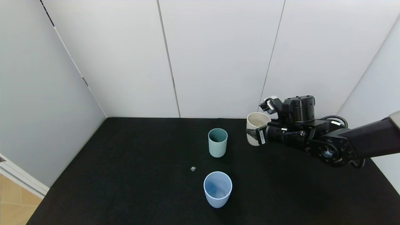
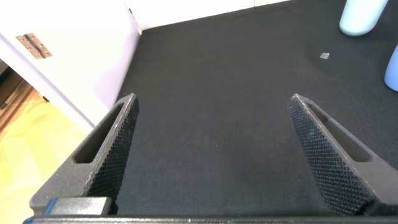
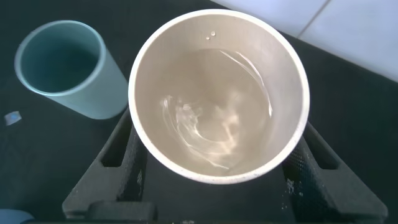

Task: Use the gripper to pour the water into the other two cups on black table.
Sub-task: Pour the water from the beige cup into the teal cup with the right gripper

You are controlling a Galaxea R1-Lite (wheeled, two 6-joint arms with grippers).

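My right gripper (image 1: 253, 135) is shut on a beige tumbler (image 1: 257, 122), held slightly tilted over the black table (image 1: 131, 175), to the right of the teal-green cup (image 1: 217, 142). In the right wrist view the jaws (image 3: 217, 146) clamp the beige tumbler (image 3: 217, 37) on both sides, and clear water (image 3: 217, 121) shimmers inside it. The teal-green cup (image 3: 62, 65) stands beside it, apart. The pale blue cup (image 1: 217, 189) stands upright nearer to me. My left gripper (image 2: 214, 106) is open and empty, high over bare table.
A small grey scrap (image 1: 192, 168) lies between the two cups, also in the right wrist view (image 3: 11, 116). White walls close the table's back and sides. The left wrist view shows one cup (image 2: 359, 15) and another's edge (image 2: 393, 68) far off.
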